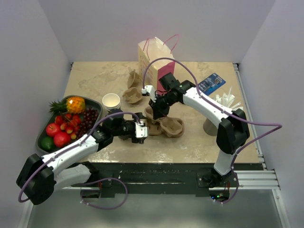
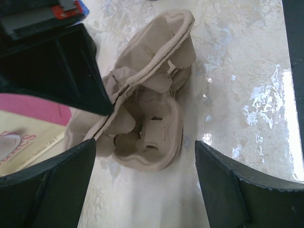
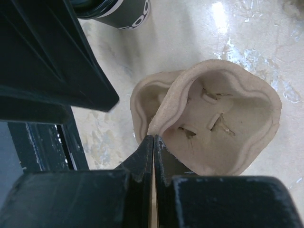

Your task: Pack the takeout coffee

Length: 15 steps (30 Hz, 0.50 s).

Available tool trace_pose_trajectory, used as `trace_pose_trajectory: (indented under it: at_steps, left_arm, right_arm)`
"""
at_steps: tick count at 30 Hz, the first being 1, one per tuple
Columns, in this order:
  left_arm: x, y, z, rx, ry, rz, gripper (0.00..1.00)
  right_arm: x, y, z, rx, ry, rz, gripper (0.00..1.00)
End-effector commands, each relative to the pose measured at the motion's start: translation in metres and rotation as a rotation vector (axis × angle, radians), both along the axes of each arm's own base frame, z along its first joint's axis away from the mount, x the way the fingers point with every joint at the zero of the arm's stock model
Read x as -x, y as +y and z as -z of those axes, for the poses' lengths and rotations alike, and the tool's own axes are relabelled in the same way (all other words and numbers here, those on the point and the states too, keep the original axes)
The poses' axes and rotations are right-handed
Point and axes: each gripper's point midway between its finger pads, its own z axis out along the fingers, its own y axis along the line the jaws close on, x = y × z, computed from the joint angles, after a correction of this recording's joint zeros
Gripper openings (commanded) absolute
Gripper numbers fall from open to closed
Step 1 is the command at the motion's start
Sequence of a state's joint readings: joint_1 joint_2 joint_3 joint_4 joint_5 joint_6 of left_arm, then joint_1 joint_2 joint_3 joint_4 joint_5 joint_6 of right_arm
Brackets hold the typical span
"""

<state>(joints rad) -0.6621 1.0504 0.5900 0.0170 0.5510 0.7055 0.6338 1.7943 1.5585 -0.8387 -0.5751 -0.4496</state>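
A stack of brown pulp cup carriers (image 1: 168, 127) lies mid-table. My right gripper (image 1: 154, 113) is shut on the raised rim of the top carrier (image 3: 218, 123), and a thin strip of pulp shows between its jaws (image 3: 153, 137). My left gripper (image 1: 142, 131) stands open at the stack's near end (image 2: 152, 137); that end sits between its spread fingertips (image 2: 145, 142) without touching them. The takeout coffee (image 3: 118, 12), a dark-walled cup with white lettering, shows only at the top edge of the right wrist view. It is hidden in the top view.
A paper bag (image 1: 154, 57) with pink handles stands at the back. Loose carriers (image 1: 133, 92) and a lidless white cup (image 1: 111, 100) sit behind my left gripper. A fruit tray (image 1: 39, 137) fills the left edge. A blue packet (image 1: 211, 83) and white cutlery (image 1: 227, 99) lie right.
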Motion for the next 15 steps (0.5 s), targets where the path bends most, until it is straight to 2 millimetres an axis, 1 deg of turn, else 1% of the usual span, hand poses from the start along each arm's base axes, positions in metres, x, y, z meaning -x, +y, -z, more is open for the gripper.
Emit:
trace_pose_trajectory:
  at_steps: [1,2,9,15]
  left_arm:
    - [-0.006,-0.021,-0.014,0.068,-0.130,0.049,0.89]
    - [-0.005,-0.022,-0.010,0.061,-0.124,0.056,0.88]
    - [-0.005,-0.029,-0.007,0.054,-0.127,0.085,0.88]
    - [-0.009,-0.035,-0.008,0.065,-0.133,0.091,0.88]
  right_arm:
    - [0.000,0.006,-0.021,-0.046,-0.008,-0.021,0.00]
    - [0.000,0.006,-0.021,-0.047,-0.005,-0.020,0.00]
    - [-0.008,0.008,-0.025,-0.062,-0.003,-0.008,0.00]
    - [-0.007,0.010,-0.024,-0.066,0.009,-0.006,0.00]
